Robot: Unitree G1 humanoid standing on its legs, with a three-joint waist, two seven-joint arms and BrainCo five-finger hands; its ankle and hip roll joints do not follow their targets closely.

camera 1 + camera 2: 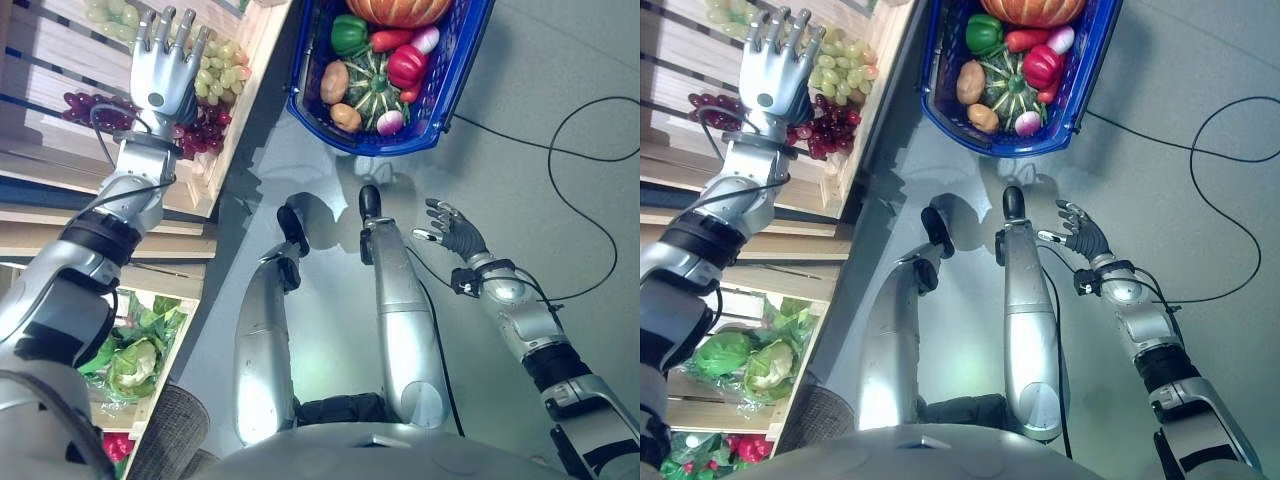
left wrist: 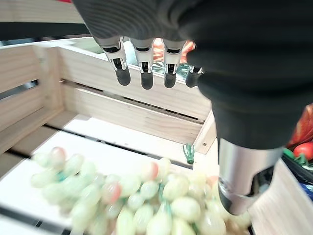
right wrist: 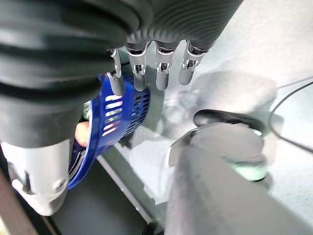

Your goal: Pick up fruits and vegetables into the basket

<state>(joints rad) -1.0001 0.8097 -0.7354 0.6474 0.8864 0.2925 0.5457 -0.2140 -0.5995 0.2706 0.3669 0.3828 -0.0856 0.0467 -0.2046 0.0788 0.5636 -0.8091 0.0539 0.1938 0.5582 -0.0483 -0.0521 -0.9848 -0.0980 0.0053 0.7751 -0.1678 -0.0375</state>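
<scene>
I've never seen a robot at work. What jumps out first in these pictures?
The blue basket on the floor ahead, already loaded with a pumpkin, peppers and other vegetables, catches the eye first. Next, the left hand, fingers straight, hangs over green grapes in a wooden crate, with dark red grapes beside them. The right hand hangs open, low, over the floor.

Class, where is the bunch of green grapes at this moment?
The bunch of pale green grapes lies in the wooden crate on the robot's left, under the open left hand, beside dark red grapes.
</scene>
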